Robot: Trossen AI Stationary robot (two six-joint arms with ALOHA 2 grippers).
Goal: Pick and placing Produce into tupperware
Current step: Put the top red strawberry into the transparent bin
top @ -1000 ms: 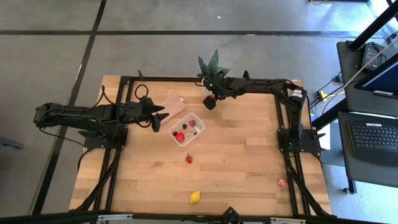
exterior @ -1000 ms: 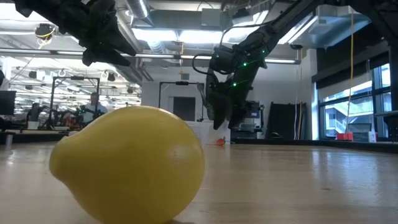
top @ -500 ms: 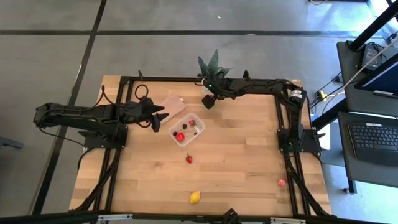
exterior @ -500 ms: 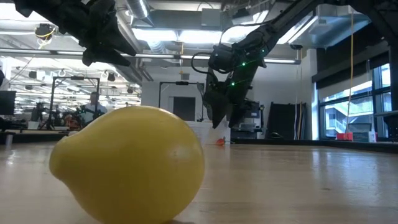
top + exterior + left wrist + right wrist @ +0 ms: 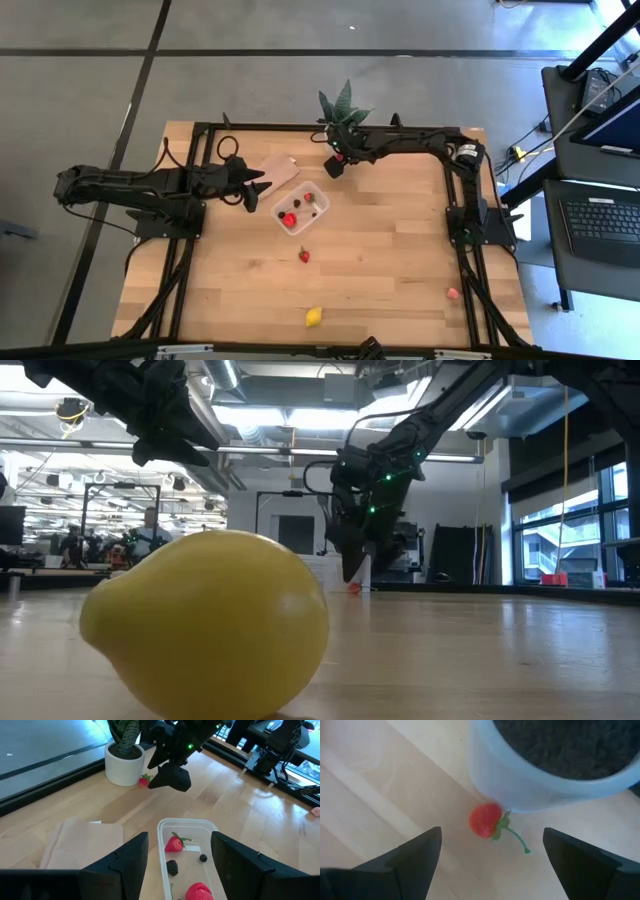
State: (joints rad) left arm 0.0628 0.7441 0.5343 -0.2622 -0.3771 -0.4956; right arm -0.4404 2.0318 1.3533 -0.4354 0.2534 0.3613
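Observation:
The clear tupperware stands mid-table and holds a strawberry, three dark berries and a red round piece. My left gripper is open, hovering just left of the tupperware. My right gripper is open above a strawberry that lies on the table against the foot of the white plant pot; its fingers stand on either side without touching. This gripper also shows in the high view and the low view. A yellow lemon lies near the front edge.
A flat tan piece lies left of the tupperware. Another strawberry lies on the table nearer the front, and a pink piece lies at the near right. The potted green plant stands at the far edge.
My right gripper has gone down, closer to the strawberry beside the plant pot. It stays open.

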